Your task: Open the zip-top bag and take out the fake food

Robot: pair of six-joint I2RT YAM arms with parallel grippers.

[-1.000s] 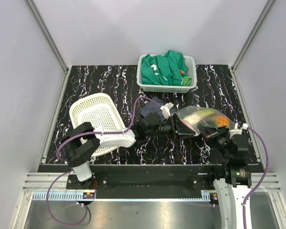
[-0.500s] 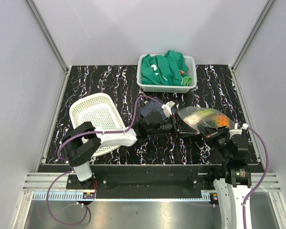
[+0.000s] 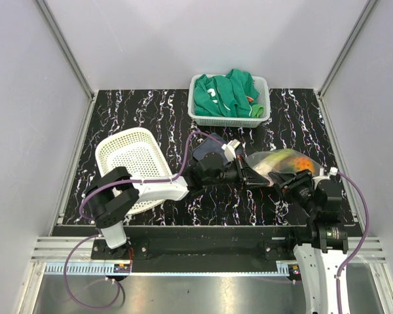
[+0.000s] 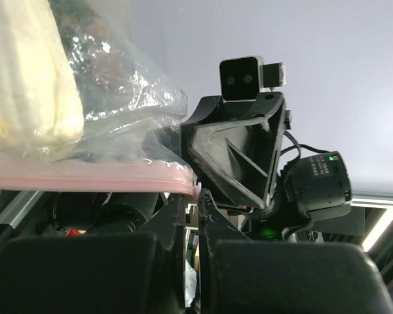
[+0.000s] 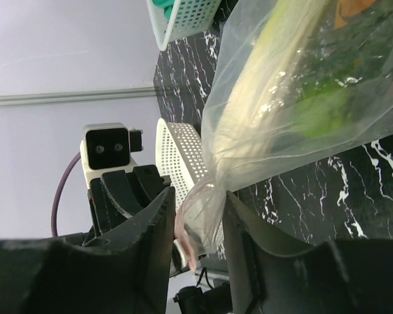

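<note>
While the zip-top bag was held over the desk in front of the garment basket | left claw pinched its pink zip strip | right claw was open around its plastic | fake food inside | garment print unreadable

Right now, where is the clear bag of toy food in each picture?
Top external: zip-top bag right of centre.
Left wrist: the bag fills the upper left, pink strip below.
Right wrist: the bag fills the upper right.
Shared landmark: the pale long food piece inside it.
</note>
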